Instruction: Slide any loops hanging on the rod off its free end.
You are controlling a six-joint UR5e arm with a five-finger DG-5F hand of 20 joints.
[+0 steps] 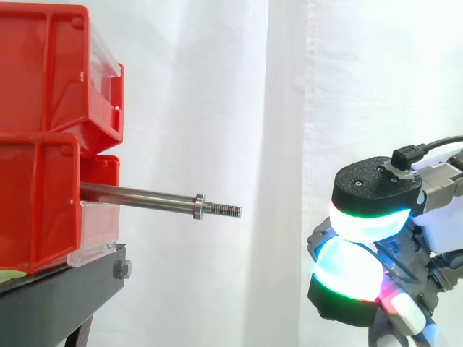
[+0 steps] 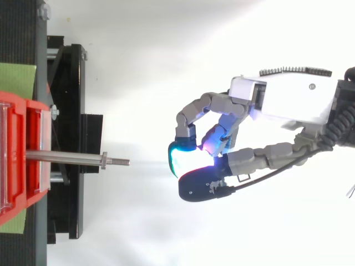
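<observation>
Rod point(image 1: 137, 195) sticks out from red bins point(image 1: 43, 210), bare, no loops on it, so task looks done. Hand point(image 2: 283, 102) well apart off free end, fingers partly open, apparently holding nothing.

The side camera sits level with the bare steel rod point(image 1: 145, 196), close in. It faces the white cloth curtain point(image 1: 217, 87) square-on. The stacked red plastic bins point(image 1: 43, 144) on the black metal stand point(image 1: 58, 289) are at its left edge, and the grey-and-white robot hand point(image 1: 365, 246) is in its lower right corner. The top camera looks straight down, seemingly from somewhat farther off, with the bins at its left edge and the hand point(image 2: 288, 102) coming in from its right. Both views share the rod, bin fronts, stand and hand.
</observation>
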